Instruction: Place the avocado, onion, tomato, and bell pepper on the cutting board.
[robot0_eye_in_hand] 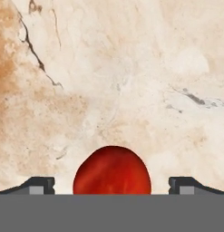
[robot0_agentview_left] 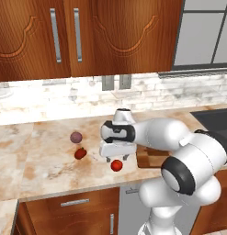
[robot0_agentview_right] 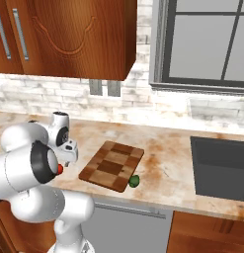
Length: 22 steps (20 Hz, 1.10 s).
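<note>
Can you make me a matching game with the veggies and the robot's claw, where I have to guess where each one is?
Things:
1. avocado
2. onion
3. tomato
4. bell pepper

Places:
A. on the counter right under the open gripper
B. at the front corner of the cutting board
C. farthest back on the counter, the purple one
D. just in front of the purple ball, dark red

Pairs: 1-B, 2-C, 3-A, 4-D
</note>
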### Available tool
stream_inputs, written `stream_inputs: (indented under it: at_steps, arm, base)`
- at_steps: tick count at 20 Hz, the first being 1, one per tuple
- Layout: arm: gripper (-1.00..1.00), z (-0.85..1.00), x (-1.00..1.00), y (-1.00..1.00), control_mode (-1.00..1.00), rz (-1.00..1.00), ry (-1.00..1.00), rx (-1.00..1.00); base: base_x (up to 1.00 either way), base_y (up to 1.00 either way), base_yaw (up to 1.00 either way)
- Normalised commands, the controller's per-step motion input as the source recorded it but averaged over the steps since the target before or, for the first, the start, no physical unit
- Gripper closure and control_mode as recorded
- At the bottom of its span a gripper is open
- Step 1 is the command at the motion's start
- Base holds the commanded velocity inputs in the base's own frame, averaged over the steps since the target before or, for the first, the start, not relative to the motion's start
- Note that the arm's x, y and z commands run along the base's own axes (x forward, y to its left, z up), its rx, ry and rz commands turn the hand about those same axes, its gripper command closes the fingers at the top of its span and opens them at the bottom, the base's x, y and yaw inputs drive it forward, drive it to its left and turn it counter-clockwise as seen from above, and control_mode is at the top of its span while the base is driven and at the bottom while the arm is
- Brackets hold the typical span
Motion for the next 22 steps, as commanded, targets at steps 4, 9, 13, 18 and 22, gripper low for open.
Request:
stream_inputs:
  at_steps: [4,9,13,18,22]
  arm:
    - [-1.0,-0.11,0.0,0.0,-1.0,0.0,0.02,0.0]
    - [-1.0,-0.1,0.0,0.02,-1.0,0.0,0.0,0.0]
    - [-1.0,-0.17,0.0,0.06,-1.0,0.0,0.04,0.0]
    - [-1.0,-0.16,0.0,0.05,-1.0,0.0,0.03,0.0]
    - [-1.0,-0.15,0.0,0.05,-1.0,0.0,0.01,0.0]
  base:
    - [0.0,0.0,0.0]
    - [0.0,0.0,0.0]
    - [0.0,0.0,0.0]
    - [0.0,0.0,0.0]
    - [0.0,0.0,0.0]
